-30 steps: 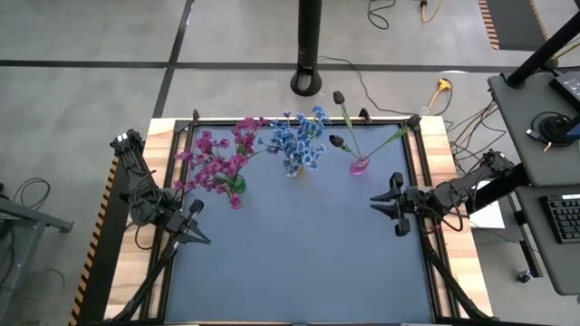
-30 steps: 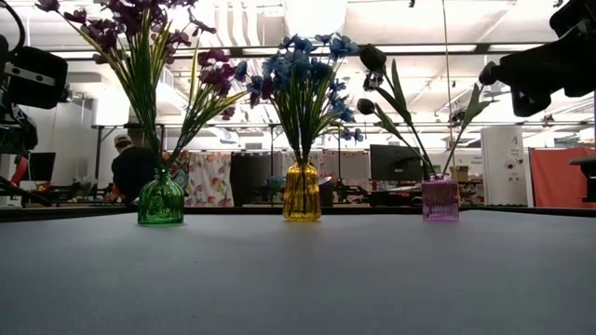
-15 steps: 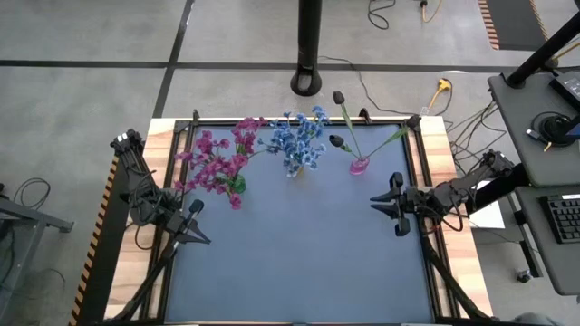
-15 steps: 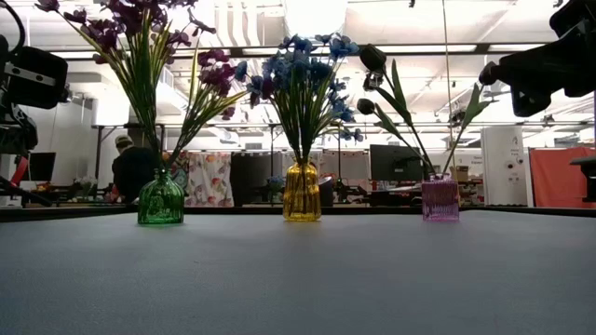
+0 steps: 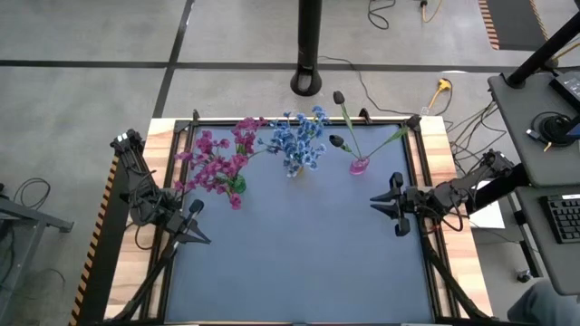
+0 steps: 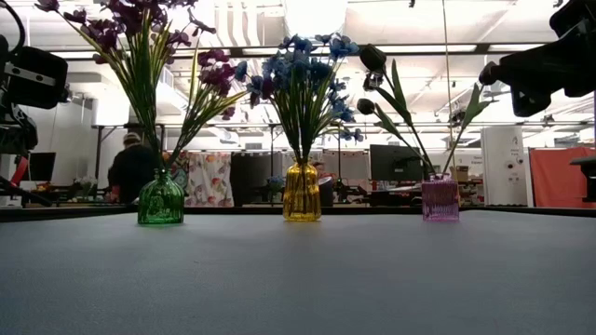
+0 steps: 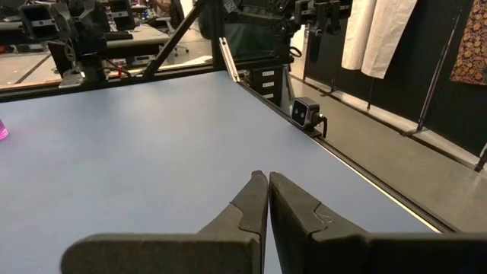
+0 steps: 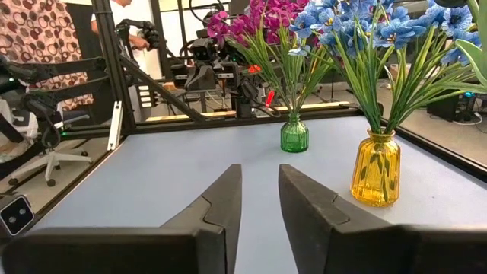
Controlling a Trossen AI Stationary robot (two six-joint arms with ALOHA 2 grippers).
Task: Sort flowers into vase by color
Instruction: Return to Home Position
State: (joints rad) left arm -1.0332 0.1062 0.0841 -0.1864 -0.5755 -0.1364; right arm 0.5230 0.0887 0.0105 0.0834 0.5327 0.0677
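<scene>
Nearest, the two arms sit at the sides of the blue-grey table (image 5: 299,263), well apart from the flowers. The left gripper (image 7: 268,176) hangs over the table's left part with its fingers pressed together and nothing between them. The right gripper (image 8: 259,171) hangs over the right part, pointing inward, its fingers a narrow gap apart and empty.

Farther back, three small glass vases stand upright in a row along the far side of the table, each apart from the next. There is one green vase (image 6: 161,200), one yellow vase (image 6: 302,193) and one pale purple vase (image 6: 440,199).

The green vase holds the magenta-pink flowers (image 5: 217,163). These are small clustered blooms on long thin green stems with narrow leaves, and they fan out widely. The separate sprigs overlap too much to count.

The yellow vase, in the middle, holds the blue flowers (image 5: 299,140), a dense bunch of small star-like blooms on the same kind of stems, also too tangled to count.

The purple vase holds the dark flowers. They are three closed tulip-like buds, two toward the left and one at the right, on leaning stems with a few long leaves.

Beyond the table, in the room behind, one person (image 6: 130,167) in dark clothing is near the green vase's line of sight.
</scene>
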